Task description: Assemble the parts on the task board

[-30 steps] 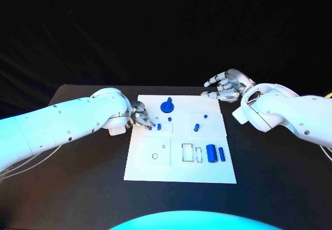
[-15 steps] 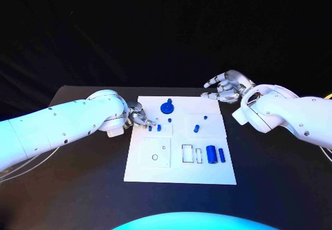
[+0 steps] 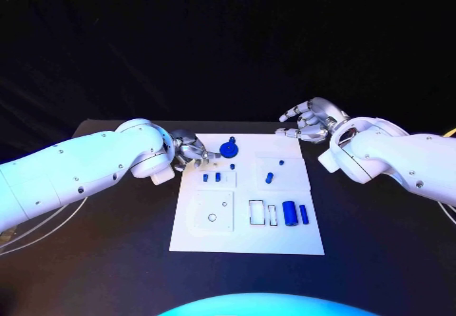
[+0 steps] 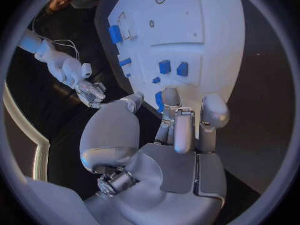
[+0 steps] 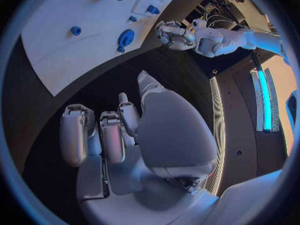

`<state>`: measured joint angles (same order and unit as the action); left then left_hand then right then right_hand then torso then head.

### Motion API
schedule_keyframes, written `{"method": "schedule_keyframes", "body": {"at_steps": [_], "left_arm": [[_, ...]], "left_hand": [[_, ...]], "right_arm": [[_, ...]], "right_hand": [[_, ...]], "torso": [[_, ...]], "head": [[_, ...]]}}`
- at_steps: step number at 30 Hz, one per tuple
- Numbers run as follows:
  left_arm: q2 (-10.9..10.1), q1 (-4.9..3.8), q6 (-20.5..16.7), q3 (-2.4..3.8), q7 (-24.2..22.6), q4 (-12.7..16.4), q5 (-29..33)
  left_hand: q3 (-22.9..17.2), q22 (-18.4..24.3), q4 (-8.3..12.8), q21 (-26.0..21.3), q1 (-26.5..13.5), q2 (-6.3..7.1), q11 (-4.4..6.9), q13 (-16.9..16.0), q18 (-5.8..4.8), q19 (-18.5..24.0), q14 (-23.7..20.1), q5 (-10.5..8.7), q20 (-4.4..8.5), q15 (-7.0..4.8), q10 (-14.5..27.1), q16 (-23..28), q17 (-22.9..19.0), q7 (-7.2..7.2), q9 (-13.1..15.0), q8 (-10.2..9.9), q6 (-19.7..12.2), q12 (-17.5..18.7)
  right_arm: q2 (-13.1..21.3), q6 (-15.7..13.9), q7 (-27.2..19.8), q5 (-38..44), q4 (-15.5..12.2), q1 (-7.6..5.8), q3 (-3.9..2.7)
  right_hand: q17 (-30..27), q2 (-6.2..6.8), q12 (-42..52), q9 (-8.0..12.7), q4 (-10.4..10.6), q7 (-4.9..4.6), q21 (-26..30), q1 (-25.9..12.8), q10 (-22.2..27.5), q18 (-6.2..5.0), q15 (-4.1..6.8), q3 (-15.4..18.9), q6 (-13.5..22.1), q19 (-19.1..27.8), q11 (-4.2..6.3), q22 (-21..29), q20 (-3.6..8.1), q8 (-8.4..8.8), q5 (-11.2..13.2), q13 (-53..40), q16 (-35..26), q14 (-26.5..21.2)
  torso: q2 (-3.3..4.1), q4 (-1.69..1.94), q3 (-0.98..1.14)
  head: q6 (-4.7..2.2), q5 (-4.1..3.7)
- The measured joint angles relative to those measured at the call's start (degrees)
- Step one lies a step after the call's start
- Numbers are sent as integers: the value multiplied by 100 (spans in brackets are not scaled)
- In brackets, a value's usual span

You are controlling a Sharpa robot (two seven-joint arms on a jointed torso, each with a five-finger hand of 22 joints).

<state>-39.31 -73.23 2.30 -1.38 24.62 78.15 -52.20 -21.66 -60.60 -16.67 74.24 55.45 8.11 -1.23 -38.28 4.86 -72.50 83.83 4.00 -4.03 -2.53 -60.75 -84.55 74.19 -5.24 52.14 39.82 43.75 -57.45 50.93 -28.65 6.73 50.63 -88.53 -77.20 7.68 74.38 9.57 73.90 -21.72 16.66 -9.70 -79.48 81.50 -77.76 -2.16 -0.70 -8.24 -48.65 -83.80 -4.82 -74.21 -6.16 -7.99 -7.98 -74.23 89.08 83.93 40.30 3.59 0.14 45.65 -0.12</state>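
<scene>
Left hand [image 3: 190, 150]: poised over the task board's [image 3: 247, 240] far left corner, fingers curled in close. Nothing visible in it, and the narrow set reads like a hand between picks.

Task board: white plate in the middle of the table [image 3: 105, 263], long edges running away from the robot.

Round blue part [image 3: 229, 146]: at the board's far edge, just beside the left hand's fingertips. Probably the next piece wanted.

Two small blue parts [image 3: 211, 177]: side by side near the board's left edge, below that hand.

Small blue part [image 3: 270, 176]: in the far right panel, standing apart.

Two long blue parts [image 3: 296, 212]: laid parallel by the right edge, beside outlined slots, likely awaiting seating.

Right hand [image 3: 308, 120]: off the board past its far right corner, over the table, fingers loosely curled, carrying nothing; seemingly parked clear.
</scene>
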Motion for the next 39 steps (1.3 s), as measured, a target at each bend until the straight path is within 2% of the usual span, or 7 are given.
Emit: {"method": "schedule_keyframes", "body": {"at_steps": [2,5,11,15,20,25,39], "left_arm": [[-1,0,-166,10,-324,11,46],[31,-1,-428,5,-844,7,-91],[206,26,-1042,-105,-2097,-71,-1025],[330,84,-1179,-187,-2567,-176,-1678],[520,140,-1209,-261,-2806,-378,-2282],[683,177,-1122,-292,-2862,-584,-2663],[973,194,-867,-319,-2771,-929,-3021]], "left_hand": [[1,893,2,-555,443,8,-250,95,327,582,-243,0,-137,242,494,389,-34,-256,-232,-278,-344,214],[-189,2101,188,-1620,1395,8,-520,466,531,1685,-1069,1,-375,491,1284,1326,-1472,-475,-608,-544,-779,600],[-692,2277,688,-1979,2520,346,-593,1169,536,1865,-1856,0,-478,579,1754,1810,-2088,-489,-1308,-790,-791,1243],[-1005,2277,758,-1979,2664,495,-592,1515,536,1866,-2068,0,-478,568,1753,1809,-2360,-497,-1686,-975,-718,1501],[-1070,2275,815,-1979,2690,522,-592,1792,536,1867,-2119,0,-478,579,1753,1809,-2476,-477,-1985,-1057,-590,1708],[-1070,2273,817,-1978,2681,561,-593,1942,537,1868,-2120,0,-478,580,1752,1808,-2532,-449,-2146,-1124,-399,1832],[-1195,2269,941,-1977,2613,627,-596,2125,537,1868,-2114,0,-479,581,1749,1686,-2540,-456,-2367,-1256,-263,1959]], "right_arm": [[1,-2,-3,-2,5,0,0],[2,-8,-11,-6,15,0,0],[-4,-41,-90,-37,50,7,2],[-13,-85,-177,-60,68,14,6],[-33,-153,-325,-119,97,18,11],[-59,-206,-474,-203,119,22,15],[-91,-260,-702,-363,142,26,19]], "right_hand": [[0,0,0,0,0,0,0,0,0,0,0,0,0,0,0,0,0,0,0,0,-67,0],[0,0,0,0,0,0,3,0,0,0,0,0,0,0,0,0,0,0,0,0,-66,0],[0,0,-556,30,0,1,690,0,291,-35,1,0,1,3,-25,0,1,-1,0,408,-360,0],[0,0,-1283,32,-1,29,1520,0,521,-189,4,-1,-24,298,-18,17,27,-131,0,1077,-741,-2],[-1431,0,-2935,36,-21,54,4539,0,1209,-769,72,-123,238,1136,-41,1976,25,-244,0,2699,-2456,-242],[-2973,2,-3693,44,-45,-26,5959,1,1473,-762,8,-447,318,1426,-85,3042,-31,-333,0,3544,-4836,-994],[-3498,130,-4761,116,-102,-106,7286,-127,1828,-762,-279,-785,396,1710,-253,4464,-318,-509,0,5100,-6919,-1405]], "torso": [[-2,3,2],[-2,6,1],[1,3,-1],[8,-7,-4],[9,-10,-4],[17,-14,-2],[19,-10,0]], "head": [[-14,-12],[-35,-24],[-72,-30],[-91,-41],[-109,-55],[-125,-61],[-116,-83]]}}
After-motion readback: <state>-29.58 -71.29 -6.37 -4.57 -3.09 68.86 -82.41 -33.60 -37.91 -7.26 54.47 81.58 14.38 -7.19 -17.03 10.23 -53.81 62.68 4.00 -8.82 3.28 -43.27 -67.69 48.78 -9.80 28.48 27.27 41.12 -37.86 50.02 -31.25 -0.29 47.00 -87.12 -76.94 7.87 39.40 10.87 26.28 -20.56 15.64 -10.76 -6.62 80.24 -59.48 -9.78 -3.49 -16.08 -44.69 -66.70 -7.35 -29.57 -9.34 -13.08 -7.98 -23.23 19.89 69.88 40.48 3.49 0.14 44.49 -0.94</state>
